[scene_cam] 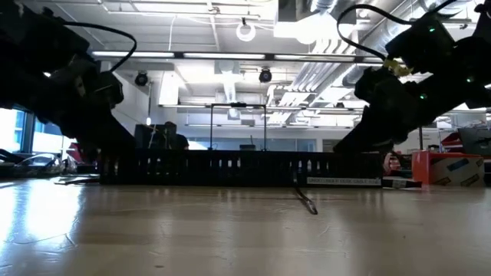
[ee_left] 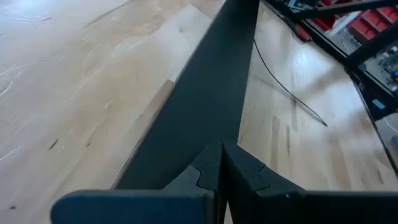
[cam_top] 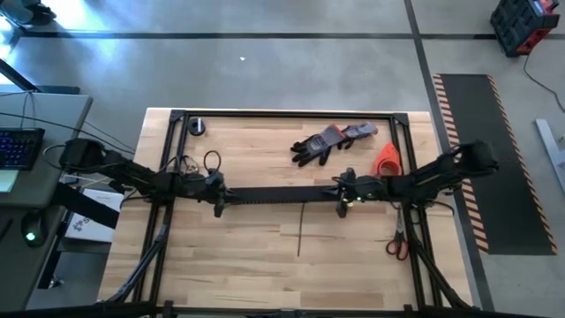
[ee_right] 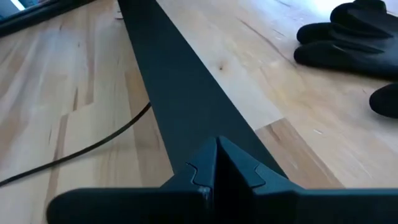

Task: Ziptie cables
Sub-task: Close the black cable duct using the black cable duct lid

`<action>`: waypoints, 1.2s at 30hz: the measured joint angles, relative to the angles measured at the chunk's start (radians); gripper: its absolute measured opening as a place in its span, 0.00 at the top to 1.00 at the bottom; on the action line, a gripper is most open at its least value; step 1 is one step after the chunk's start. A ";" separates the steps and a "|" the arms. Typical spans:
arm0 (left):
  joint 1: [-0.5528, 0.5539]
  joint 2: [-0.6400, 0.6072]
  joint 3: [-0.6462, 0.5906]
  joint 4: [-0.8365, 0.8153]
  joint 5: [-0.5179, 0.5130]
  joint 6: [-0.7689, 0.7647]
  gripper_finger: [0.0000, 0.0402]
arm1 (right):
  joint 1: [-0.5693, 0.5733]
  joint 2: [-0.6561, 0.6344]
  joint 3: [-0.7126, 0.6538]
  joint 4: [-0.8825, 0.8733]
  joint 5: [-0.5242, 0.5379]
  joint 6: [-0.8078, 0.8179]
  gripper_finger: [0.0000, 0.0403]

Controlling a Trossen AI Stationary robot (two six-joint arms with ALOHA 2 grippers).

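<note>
A long black duct lies across the middle of the table, topped by a flat black cover strip. My left gripper is shut at the duct's left end and points along the strip. At the duct's right end my right gripper is also shut and points back along the strip. A thin black strand lies on the wood, running from the duct toward the near edge. The cables are hidden. My left gripper has its shut fingertips over the cover strip's left end, slanting down along it; I cannot tell whether they touch it. My right gripper has its shut fingertips over the strip's right end in the same way, and I cannot tell whether they touch.
A pair of dark gloves lies behind the duct, with an orange thing to their right. Red-handled scissors lie near the right edge. A dark round object sits at the far left corner. A black frame rims the table.
</note>
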 joint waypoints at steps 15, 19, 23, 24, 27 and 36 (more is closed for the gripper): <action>0.002 0.004 0.041 -0.006 0.013 -0.003 1.00 | 0.003 -0.014 0.034 -0.025 -0.012 -0.038 1.00; 0.007 0.046 0.051 -0.041 0.014 -0.004 1.00 | -0.005 -0.008 0.036 -0.057 -0.012 -0.005 1.00; 0.015 0.106 0.052 -0.001 0.013 -0.008 1.00 | -0.010 -0.006 0.038 -0.106 -0.003 0.042 1.00; 0.022 0.118 0.051 0.020 0.017 0.000 1.00 | -0.010 -0.006 0.038 -0.107 -0.002 0.045 1.00; 0.060 0.137 0.054 0.057 0.028 0.037 1.00 | -0.010 -0.015 0.037 -0.117 0.015 0.050 1.00; 0.186 0.108 0.083 0.036 0.120 0.123 1.00 | -0.013 -0.066 0.033 -0.136 0.061 0.068 1.00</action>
